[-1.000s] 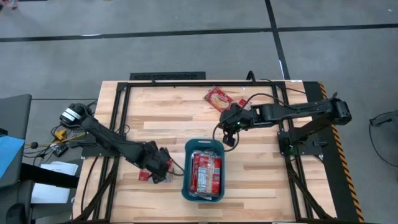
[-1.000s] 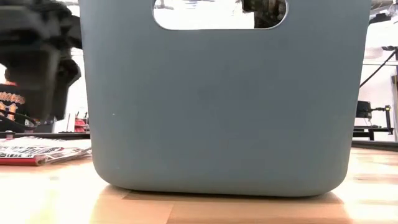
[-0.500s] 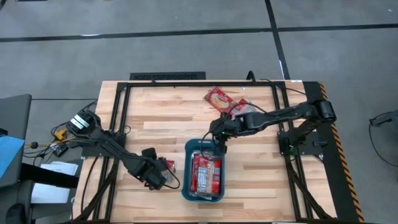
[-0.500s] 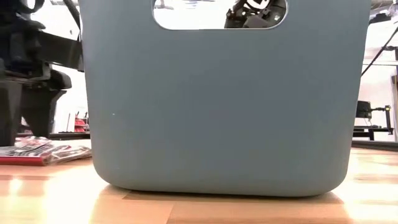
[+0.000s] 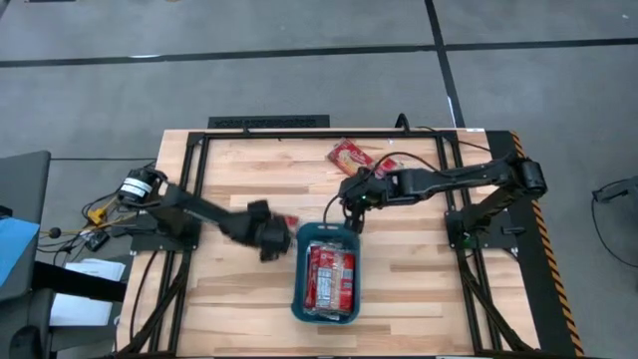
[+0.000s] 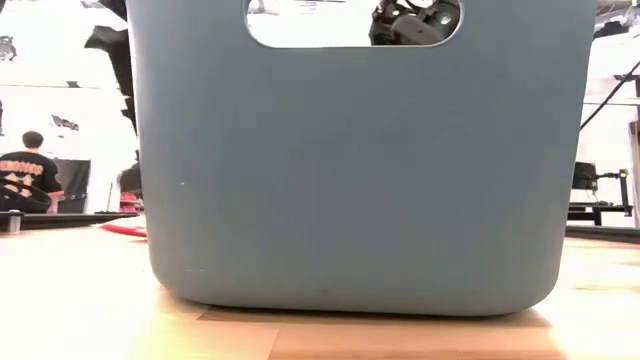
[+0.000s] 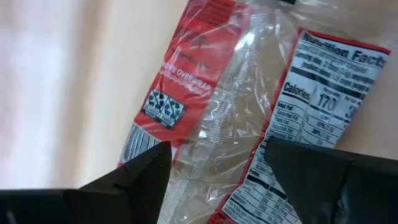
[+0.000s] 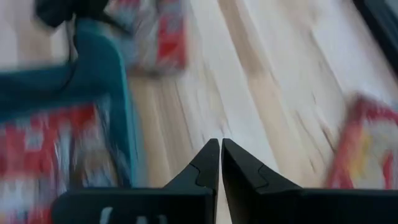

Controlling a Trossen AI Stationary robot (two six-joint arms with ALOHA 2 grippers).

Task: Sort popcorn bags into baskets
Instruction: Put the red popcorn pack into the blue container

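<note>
Since half a second ago the left arm has swung down and rearward: its left pincer point(image 5: 271, 237), earlier above the tabletop point(image 5: 419, 279) beside the basket's left wall, now hangs at the basket's far-left corner. The popcorn bag point(image 7: 249, 118) that lay on the wood there has gone with it; low view shows that patch of wood bare now. Right pincer point(image 5: 351, 216) has dipped slightly by the basket's far rim

Left pincer: fingers point(image 7: 137, 180) parted just wide enough to clamp the popcorn bag, red overwrap and nutrition panel showing between them in the wrist view. From above a sliver of red shows at the pincer, just beside the basket's rim

Right pincer: fingers point(image 8: 208, 165) pressed together, nothing between them, poised just beyond the far edge of the basket

Teal-blue basket point(image 5: 299, 289) sits at centre front of the tabletop, holding a packed layer of bags point(image 5: 329, 274) lying flat

Two loose bags remain on the far side of the tabletop: one point(image 5: 350, 155) near the rear edge, tilted; a second point(image 5: 387, 165) just right of it, partly hidden by the right arm

A person point(image 6: 24, 172) in a dark shirt shows in the room behind, low view
</note>
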